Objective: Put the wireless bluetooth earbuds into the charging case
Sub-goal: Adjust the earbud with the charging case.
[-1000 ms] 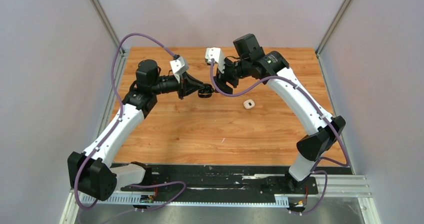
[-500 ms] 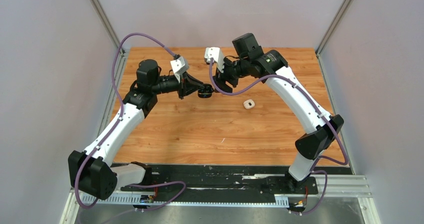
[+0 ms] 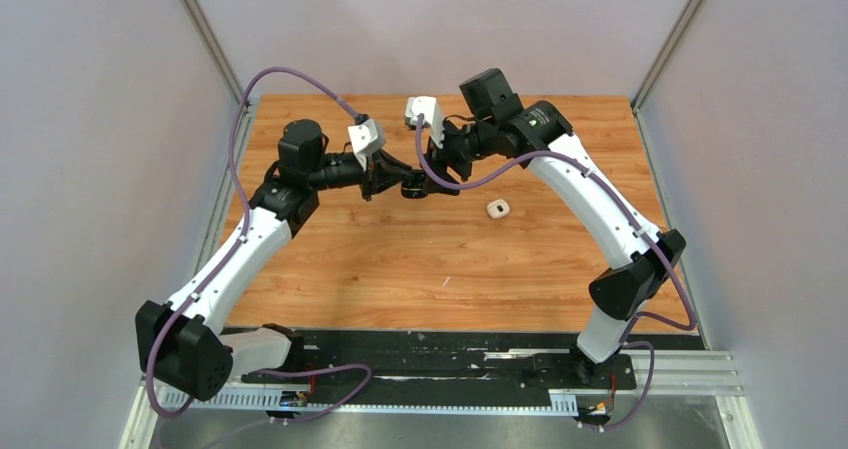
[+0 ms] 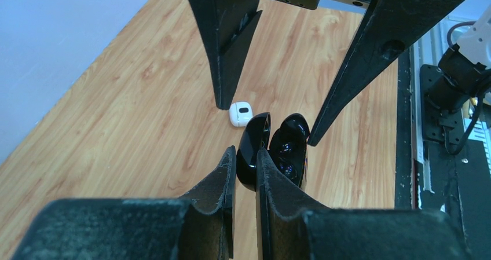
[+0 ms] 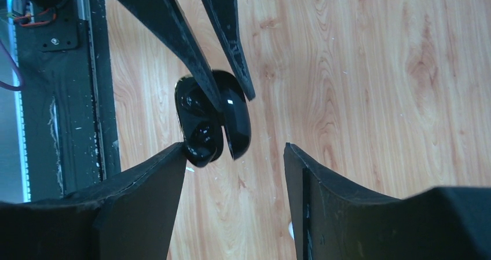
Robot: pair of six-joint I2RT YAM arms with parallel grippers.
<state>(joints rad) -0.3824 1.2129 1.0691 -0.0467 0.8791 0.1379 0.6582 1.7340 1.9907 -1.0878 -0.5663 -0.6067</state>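
Note:
My left gripper (image 3: 405, 182) is shut on the lid of a glossy black charging case (image 4: 272, 150) and holds it open above the table. Dark glossy rounded shapes sit in its open half (image 5: 200, 127); I cannot tell if they are earbuds. My right gripper (image 3: 440, 174) is open and faces the case, with one fingertip (image 5: 178, 151) against the lower half and the other well clear. Its two fingers (image 4: 228, 57) flank the case in the left wrist view. No loose earbuds show.
A small white closed case (image 3: 497, 208) lies on the wooden table (image 3: 420, 269) to the right of both grippers; it also shows in the left wrist view (image 4: 239, 113). Grey walls enclose the table on three sides.
Both wrists have drifted slightly towards each other, and the right gripper's open fingers now sit closer around the black case. The white case has not moved.

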